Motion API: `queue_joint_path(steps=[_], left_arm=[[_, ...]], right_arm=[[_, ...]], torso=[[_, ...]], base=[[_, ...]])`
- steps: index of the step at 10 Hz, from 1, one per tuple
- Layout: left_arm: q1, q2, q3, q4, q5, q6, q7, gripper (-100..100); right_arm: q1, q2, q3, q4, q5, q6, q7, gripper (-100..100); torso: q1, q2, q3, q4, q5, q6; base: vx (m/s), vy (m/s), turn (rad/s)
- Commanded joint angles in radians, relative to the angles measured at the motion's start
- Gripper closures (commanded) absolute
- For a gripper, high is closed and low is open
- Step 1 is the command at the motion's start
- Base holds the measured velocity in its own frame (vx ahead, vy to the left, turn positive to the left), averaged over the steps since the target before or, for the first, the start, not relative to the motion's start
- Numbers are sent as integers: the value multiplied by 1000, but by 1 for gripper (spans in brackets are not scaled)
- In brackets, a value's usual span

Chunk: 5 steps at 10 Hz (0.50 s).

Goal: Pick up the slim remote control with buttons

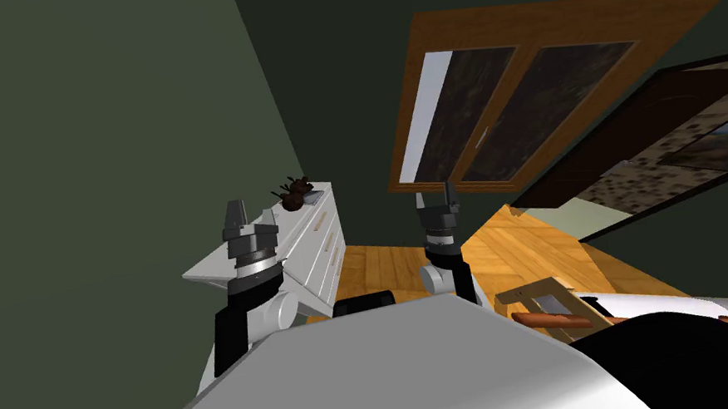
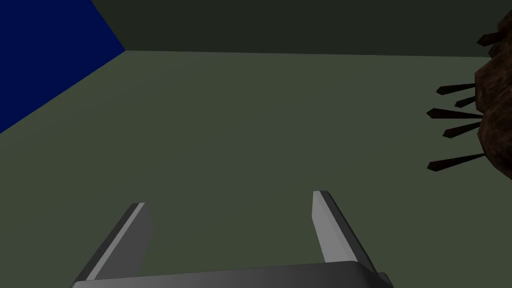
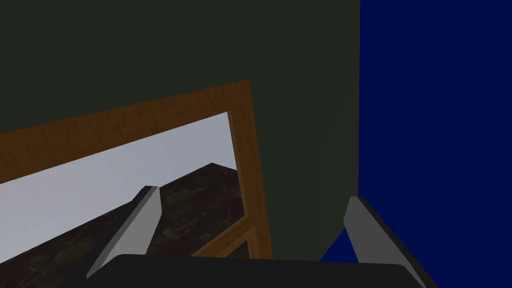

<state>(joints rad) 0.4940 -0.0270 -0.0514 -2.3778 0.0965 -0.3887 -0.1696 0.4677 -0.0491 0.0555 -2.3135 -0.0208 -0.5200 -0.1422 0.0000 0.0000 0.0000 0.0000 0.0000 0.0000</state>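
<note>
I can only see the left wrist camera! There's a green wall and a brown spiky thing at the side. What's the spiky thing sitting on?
Observer: The head view shows brown spiky things sitting on top of a white chest of drawers against the green wall.
Child: Is my other hand holding something?
Observer: No. The right gripper is raised, its jaws open with nothing between them.
Child: Where's the remote?
Observer: A small flat grey thing lies right beside them on the drawers' top. It is too small to say whether it's the remote.
</note>
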Motion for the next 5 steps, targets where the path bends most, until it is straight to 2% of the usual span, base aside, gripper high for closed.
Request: queue_joint_path(steps=[1,3,4,5], left_arm=[[-9,46,0,6,-3,-16,1,-100],[-31,107,1,20,-11,-53,2,-100],[-31,123,1,20,-11,-53,2,-100],[-45,159,3,30,-17,-77,2,-100]], right_arm=[[0,0,0,0,0,0,0,0],[0,0,0,0,0,0,0,0],[0,0,0,0,0,0,0,0],[0,0,0,0,0,0,0,0]], torso=[[0,0,0,0,0,0],[-6,2,1,0,-1,0],[-7,3,2,1,-2,0],[-5,3,2,1,-1,0]], base=[[-30,-52,-61],[-45,-105,-101],[-46,-73,-25],[-38,-72,-74]])
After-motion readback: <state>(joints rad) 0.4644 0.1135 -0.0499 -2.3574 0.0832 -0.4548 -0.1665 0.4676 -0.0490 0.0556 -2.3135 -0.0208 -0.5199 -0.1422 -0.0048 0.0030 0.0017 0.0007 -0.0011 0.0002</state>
